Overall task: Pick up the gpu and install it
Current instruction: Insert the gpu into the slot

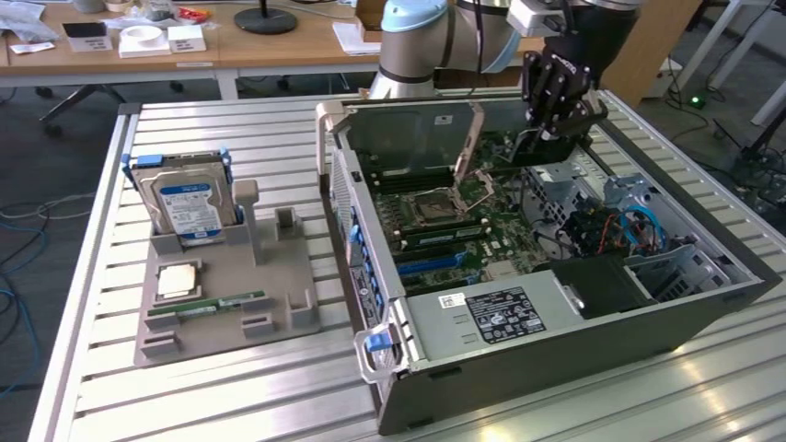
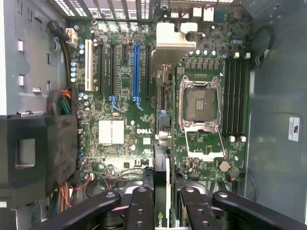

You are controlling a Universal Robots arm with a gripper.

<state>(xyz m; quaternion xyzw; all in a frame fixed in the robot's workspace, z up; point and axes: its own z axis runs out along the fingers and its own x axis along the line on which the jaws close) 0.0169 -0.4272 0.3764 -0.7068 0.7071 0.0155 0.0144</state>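
Clenched on the gpu (image 2: 162, 165), which sits edge-on between its fingers (image 2: 141, 203), the gripper (image 1: 559, 106) hangs over the open computer case (image 1: 590, 359) in the upper right of the exterior view, with the card above the motherboard (image 2: 196, 143) and not yet seated. The likeliest trouble is misalignment: the card seems offset from the long blue slot (image 2: 136, 72), so a descent could press its edge onto nearby capacitors or the open CPU socket (image 2: 199, 103). A thin card gripped by its faces could also tilt, or its bracket could catch the case wall.
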